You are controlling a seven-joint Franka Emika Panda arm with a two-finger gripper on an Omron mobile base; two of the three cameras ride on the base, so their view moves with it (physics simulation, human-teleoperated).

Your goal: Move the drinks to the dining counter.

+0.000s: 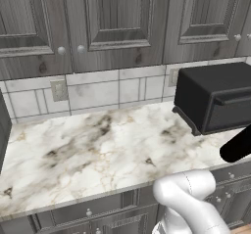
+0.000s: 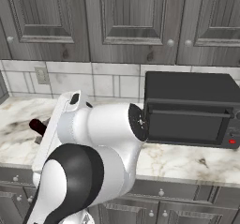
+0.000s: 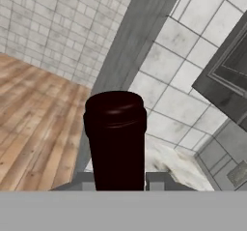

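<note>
Item: beer bottle point(image 3: 116, 143), red-brown, clamped between the jaws of the gripper point(image 3: 118, 179), lifted off the marble worktop point(image 1: 88, 150) left of the black toaster oven point(image 2: 190, 108); delivery to dining counter judged outstanding.

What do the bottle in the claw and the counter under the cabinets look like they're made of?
Bottle: dark red-brown, probably glass; a soft glossy highlight sits near its top. Counter: polished marble or a lookalike, white with grey-brown veining.
</note>
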